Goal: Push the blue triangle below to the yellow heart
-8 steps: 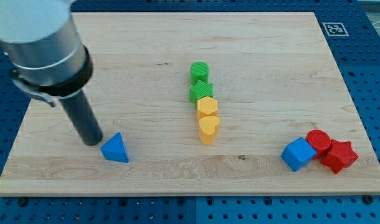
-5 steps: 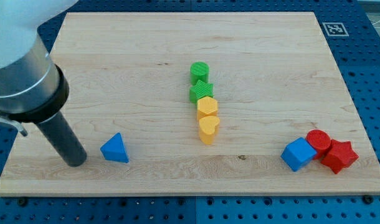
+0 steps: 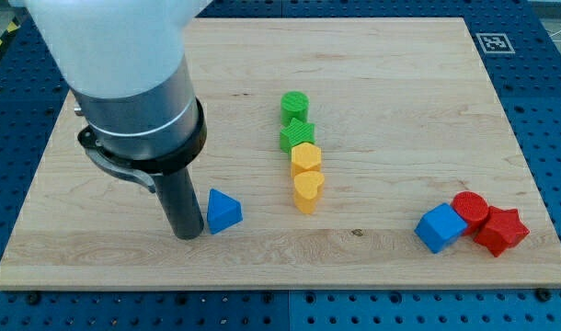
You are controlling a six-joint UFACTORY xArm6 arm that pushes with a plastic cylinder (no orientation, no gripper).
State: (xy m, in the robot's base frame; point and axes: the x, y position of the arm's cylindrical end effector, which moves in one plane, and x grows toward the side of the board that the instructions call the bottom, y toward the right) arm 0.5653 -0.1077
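Note:
The blue triangle [image 3: 223, 211] lies on the wooden board, left of and slightly below the yellow heart [image 3: 307, 189]. My tip [image 3: 187, 233] rests on the board right against the triangle's left side. The heart is the lowest block in a vertical line at the board's middle. A gap of board separates the triangle from the heart.
Above the heart in the same line are a yellow block [image 3: 304, 157], a green star [image 3: 297, 136] and a green cylinder [image 3: 295, 106]. At the lower right are a blue cube [image 3: 440, 227], a red cylinder [image 3: 469, 207] and a red star [image 3: 500, 231]. The board's bottom edge [image 3: 280, 286] is close below.
My tip swung left and down around the triangle, then came back right against its left side. The blue triangle has slid right, toward the yellow heart.

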